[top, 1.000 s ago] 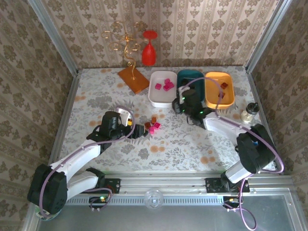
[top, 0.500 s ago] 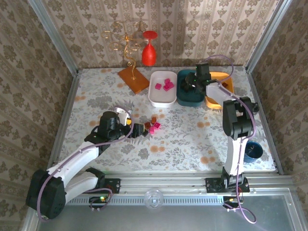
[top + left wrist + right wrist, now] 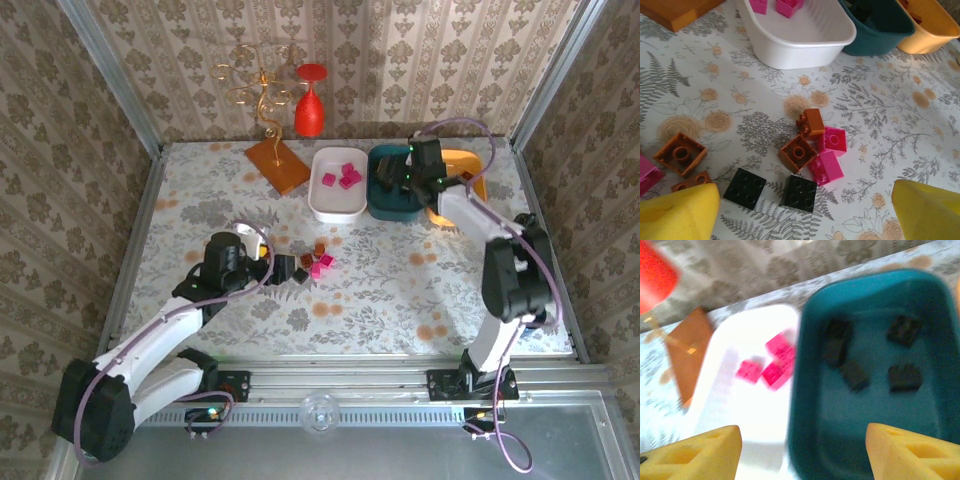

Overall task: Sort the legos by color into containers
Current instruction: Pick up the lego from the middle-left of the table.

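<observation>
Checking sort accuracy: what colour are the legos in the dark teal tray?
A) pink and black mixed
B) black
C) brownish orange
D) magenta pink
B: in the right wrist view the black legos are all that lies in the dark teal tray; the pink legos lie in the white tray beside it.
</observation>
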Available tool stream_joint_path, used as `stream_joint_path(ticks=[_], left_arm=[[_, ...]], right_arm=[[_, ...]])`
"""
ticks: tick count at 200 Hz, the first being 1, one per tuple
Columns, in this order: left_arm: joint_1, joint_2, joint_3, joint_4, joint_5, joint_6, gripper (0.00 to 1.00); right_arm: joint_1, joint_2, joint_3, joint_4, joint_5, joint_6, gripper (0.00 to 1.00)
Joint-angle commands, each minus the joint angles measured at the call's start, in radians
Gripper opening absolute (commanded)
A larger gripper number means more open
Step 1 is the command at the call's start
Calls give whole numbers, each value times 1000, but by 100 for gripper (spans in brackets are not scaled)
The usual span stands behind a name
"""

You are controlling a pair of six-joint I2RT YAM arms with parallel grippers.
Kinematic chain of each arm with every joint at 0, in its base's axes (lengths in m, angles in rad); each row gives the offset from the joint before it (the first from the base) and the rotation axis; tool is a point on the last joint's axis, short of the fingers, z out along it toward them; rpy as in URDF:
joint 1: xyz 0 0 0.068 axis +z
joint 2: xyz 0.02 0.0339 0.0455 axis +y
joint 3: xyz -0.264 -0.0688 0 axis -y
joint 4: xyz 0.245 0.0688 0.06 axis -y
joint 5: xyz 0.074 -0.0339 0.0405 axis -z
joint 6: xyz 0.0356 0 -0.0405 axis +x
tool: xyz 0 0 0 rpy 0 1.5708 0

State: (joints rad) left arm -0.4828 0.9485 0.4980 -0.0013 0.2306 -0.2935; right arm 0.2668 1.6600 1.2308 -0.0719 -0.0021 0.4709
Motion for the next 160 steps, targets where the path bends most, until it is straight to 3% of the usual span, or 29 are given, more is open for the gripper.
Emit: stream_joint_path(ticks=[1, 28, 55, 77, 115, 160], left_arm=[[46, -43, -20, -36, -101, -41, 90], [133, -66, -39, -74, -151, -87, 91], [199, -31, -34, -112, -182, -110, 90], [220, 33, -16, -131, -184, -128, 88], [217, 149, 7, -137, -117, -165, 75], [231, 239, 26, -121, -233, -158, 65]], right_arm=[[70, -156, -171, 54, 2, -6, 70], [220, -297, -277, 3, 4, -101, 73], [333, -327, -307, -80, 50, -188, 76], [341, -316, -363, -37, 57, -179, 77], [341, -287, -396, 16, 45, -156, 78], [338, -311, -443, 40, 54, -164, 79]])
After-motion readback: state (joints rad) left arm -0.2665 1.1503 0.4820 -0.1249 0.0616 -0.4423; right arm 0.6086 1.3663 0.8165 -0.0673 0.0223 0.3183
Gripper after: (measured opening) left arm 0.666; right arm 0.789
